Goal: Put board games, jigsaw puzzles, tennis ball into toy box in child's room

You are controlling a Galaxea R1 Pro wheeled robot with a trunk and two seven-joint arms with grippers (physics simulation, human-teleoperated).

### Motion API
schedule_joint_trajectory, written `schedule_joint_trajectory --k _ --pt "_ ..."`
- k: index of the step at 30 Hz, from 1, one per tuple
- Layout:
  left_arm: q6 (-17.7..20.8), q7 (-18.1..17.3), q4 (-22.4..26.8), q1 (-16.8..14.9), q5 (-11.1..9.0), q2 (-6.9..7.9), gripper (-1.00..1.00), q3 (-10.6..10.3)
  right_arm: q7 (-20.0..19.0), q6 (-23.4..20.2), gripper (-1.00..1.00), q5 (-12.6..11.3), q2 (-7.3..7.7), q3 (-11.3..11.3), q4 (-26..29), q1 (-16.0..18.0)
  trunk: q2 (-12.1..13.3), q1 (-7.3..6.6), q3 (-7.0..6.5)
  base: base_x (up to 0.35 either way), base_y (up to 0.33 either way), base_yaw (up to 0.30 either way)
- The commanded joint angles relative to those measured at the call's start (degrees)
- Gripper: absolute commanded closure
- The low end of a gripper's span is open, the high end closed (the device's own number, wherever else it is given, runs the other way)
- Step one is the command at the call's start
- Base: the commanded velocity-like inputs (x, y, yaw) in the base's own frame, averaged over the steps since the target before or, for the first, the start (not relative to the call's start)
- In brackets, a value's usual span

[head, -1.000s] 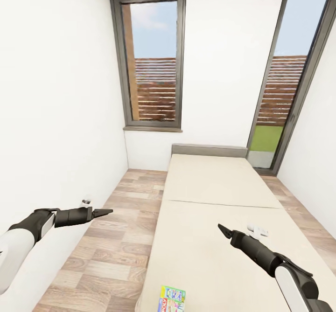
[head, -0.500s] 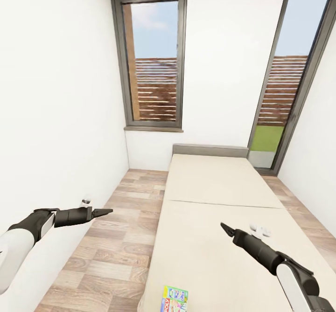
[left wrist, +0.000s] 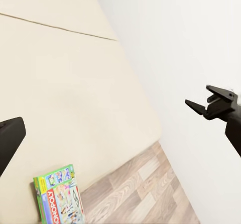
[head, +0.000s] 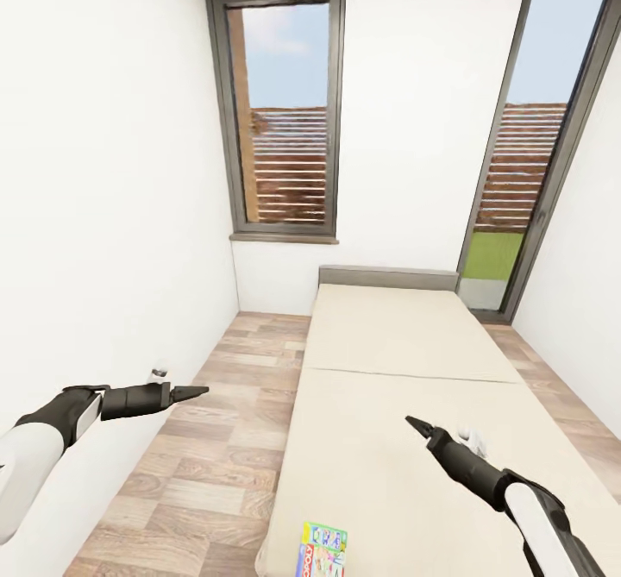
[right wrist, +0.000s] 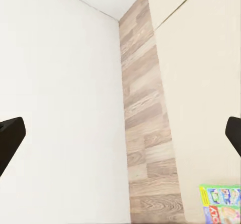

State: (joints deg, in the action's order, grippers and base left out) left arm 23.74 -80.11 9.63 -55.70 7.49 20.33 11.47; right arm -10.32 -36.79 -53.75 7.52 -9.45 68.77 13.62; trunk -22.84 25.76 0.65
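A board game lies untouched at six o'clock on the cream bed, the pale item near four o'clock being part of the right arm. Right gripper hovers above the mattress, left gripper over the floor; both look open, holding nothing. The gathering appears barely begun.

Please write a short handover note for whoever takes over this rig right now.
Left gripper: empty, over the floor beside the bed; jaws look open, though I cannot be sure.
Right gripper: empty, raised over the bed; jaws open.
One board game lies flat at the bed's near edge, ungrasped. A small pale object is mounted on the right arm; too unclear to identify.
Done: nothing that I can confirm from here.
Left: pick up the board game and carry it to the toy box.
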Motion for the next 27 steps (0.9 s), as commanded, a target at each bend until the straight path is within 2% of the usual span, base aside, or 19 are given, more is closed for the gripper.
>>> schedule_joint_trajectory --k 1,4,7,17,27 --pt "0.6 -0.3 0.0 0.0 0.6 -0.02 -1.0 0.5 -0.2 -0.4 -1.0 -1.5 0.01 -0.1 -0.9 0.0 -0.1 0.03 0.07 -0.009 0.0 0.0" --pt "0.6 -0.4 0.0 0.0 0.6 -0.03 -1.0 0.5 -0.4 -0.4 -1.0 -3.6 0.01 0.0 -1.7 -0.4 -0.1 0.03 0.07 -0.005 0.0 0.0" --pt "0.5 -0.5 0.0 0.0 0.6 0.07 -1.0 0.5 -1.7 -0.5 -1.0 -4.7 -0.03 0.0 -2.2 -1.1 -0.1 0.03 0.07 -0.002 0.0 0.0" --pt "0.6 -2.9 0.0 0.0 0.9 0.4 -1.0 0.6 -11.3 -0.3 -1.0 -4.7 0.01 0.1 -2.7 -1.9 -0.1 0.03 0.07 -0.063 0.011 0.0" --pt "0.6 -3.3 0.0 0.0 1.1 0.28 -1.0 0.5 -13.7 -0.4 -1.0 -5.0 -0.25 0.2 -4.5 -2.7 -0.1 0.03 0.07 -0.034 0.014 0.0"
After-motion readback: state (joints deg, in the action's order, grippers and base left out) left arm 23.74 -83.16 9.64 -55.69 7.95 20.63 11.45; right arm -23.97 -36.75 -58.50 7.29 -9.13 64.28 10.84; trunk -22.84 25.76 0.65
